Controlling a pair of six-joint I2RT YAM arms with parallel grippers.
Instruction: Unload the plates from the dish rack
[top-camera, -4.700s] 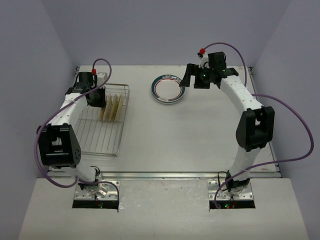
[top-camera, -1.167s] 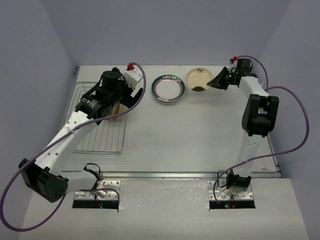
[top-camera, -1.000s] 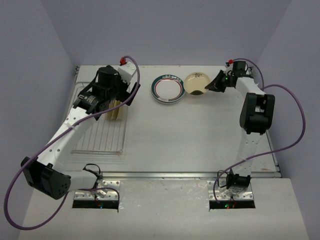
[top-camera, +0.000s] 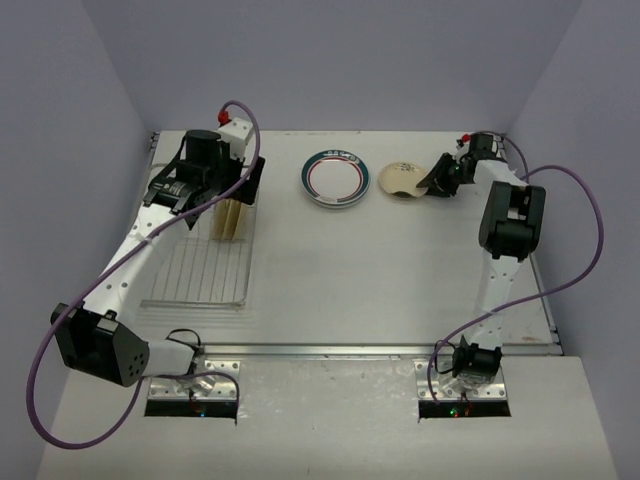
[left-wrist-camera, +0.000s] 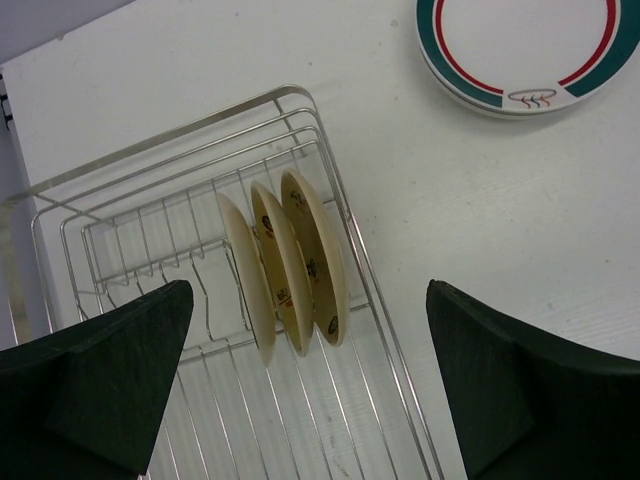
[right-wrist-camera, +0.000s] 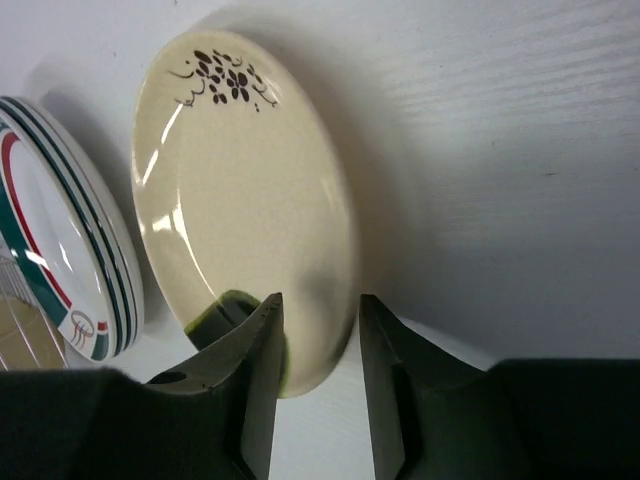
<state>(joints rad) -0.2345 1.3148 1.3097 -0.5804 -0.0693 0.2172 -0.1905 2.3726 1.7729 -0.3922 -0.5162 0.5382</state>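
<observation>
Rack (left-wrist-camera: 340, 400) holds three cream plates (left-wrist-camera: 285, 270) standing on edge, side by side.

The white counter (top-camera: 380, 280) carries the wire dish rack (top-camera: 195, 270) at nine o'clock, a teal-rimmed plate (top-camera: 338, 178) at twelve, and a tan plate (top-camera: 400, 180) just beside it, toward one o'clock.

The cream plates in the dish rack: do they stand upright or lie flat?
Upright. The left wrist view shows three cream plates standing on edge, side by side, between the wires of the dish rack.
</observation>
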